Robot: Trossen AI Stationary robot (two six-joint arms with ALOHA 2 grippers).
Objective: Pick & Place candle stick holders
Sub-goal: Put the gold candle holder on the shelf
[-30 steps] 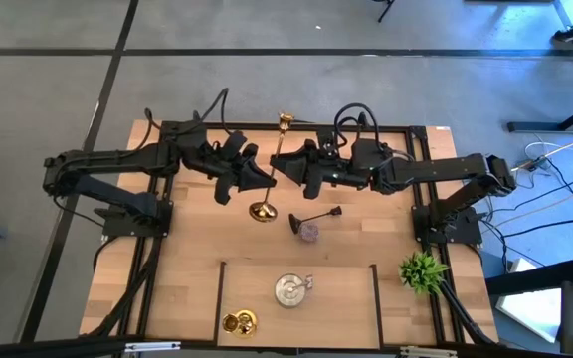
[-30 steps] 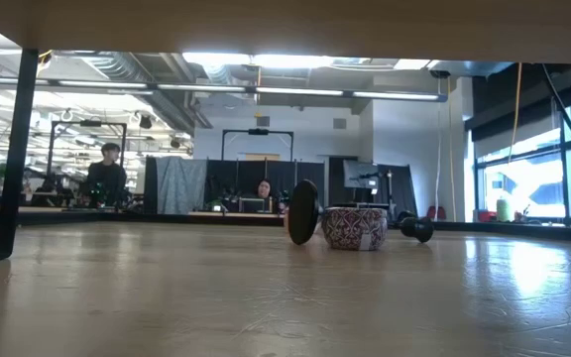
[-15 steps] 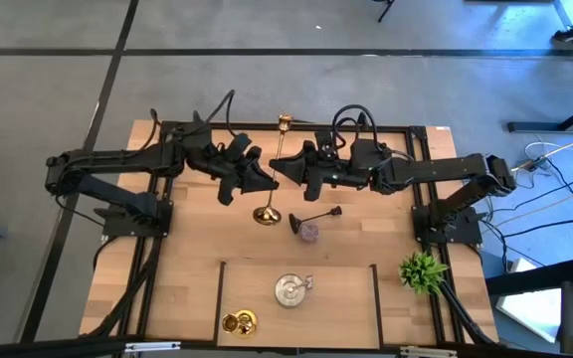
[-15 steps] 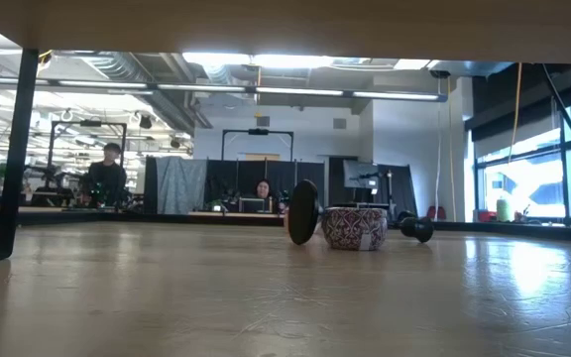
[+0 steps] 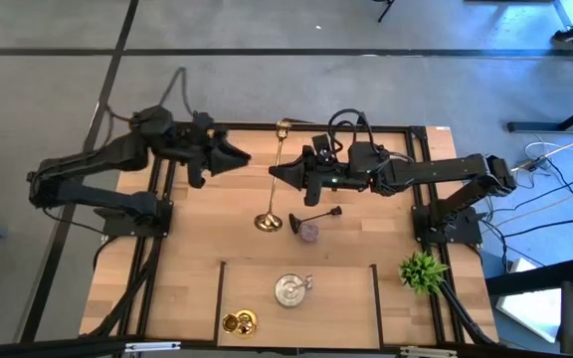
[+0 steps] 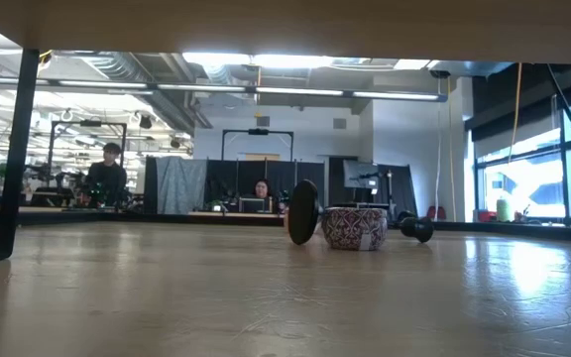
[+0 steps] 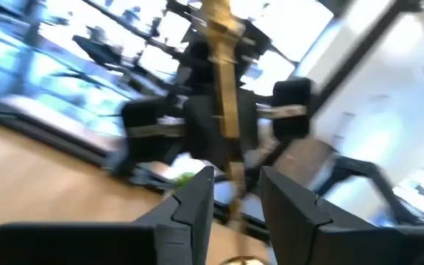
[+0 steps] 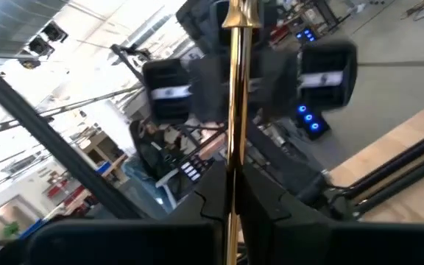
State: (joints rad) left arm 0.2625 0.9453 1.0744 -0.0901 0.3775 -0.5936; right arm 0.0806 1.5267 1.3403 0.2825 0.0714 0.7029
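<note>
A tall gold candle stick holder stands upright in the air at the table's far middle, with my right gripper shut on its stem. My left gripper is open to its left, apart from it; in the left wrist view the gold stem shows beyond the open fingers. A black thin-stemmed holder lies on its side against a pink glittery one. A silver round holder and a small gold holder sit near the front edge. My right gripper pinches the gold holder's thin stem about halfway up between its two fingers. The fingers come level from the table's right and lie across the stem. The holder stays upright, its round base below the fingers; the low view shows no gold base on the tabletop.
A green spiky plant stands at the table's right front. In the low view the black holder's base disc and the pink holder lie mid-table. Thin dark strips frame a bay at the front edge. People sit in the room behind.
My left gripper has drawn back from the gold stem toward the table's far left corner, and it now stands clear of the holder. The gold holder stays upright in my right gripper, which has kept its place.
</note>
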